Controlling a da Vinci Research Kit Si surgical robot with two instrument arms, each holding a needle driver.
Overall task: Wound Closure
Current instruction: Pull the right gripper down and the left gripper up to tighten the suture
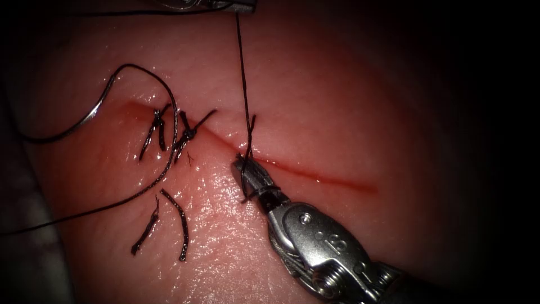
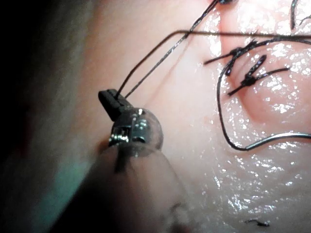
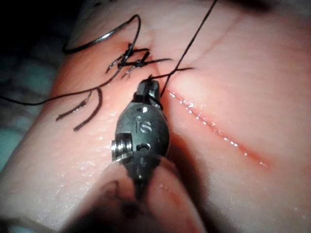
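The right tool point(image 1: 247, 169) comes up from the lower right and rests its tip right at the cut point(image 1: 315, 174), jaws closed on the thread point(image 1: 243, 67) where a fresh stitch crosses the wound; a turn of thread sits wrapped around the jaws just behind the tip. From there the strand runs straight up, taut, to the left tool point(image 1: 225, 4) at the top edge. Seen from its own wrist camera, the left tool point(image 2: 111, 99) has its dark jaws pinched on that same strand.

Neither tool holds the needle point(image 1: 93, 112). It lies loose on the tissue point(image 1: 337, 101) to the left of the cut's end, not in the flesh, its thread trailing in a big loop past two finished knots point(image 1: 169, 132). Two cut ends of thread point(image 1: 169, 225) lie below them, free on the surface.

What could go wrong — with the line this tight between the two tools, a hard or uneven pull might snap it or drag it through the soft edge of the wound. The wrap around the right jaws could snag rather than slide. The loose loop near the needle could also catch and tug the needle about.

No dishes or trays here, so nothing is held in anything.
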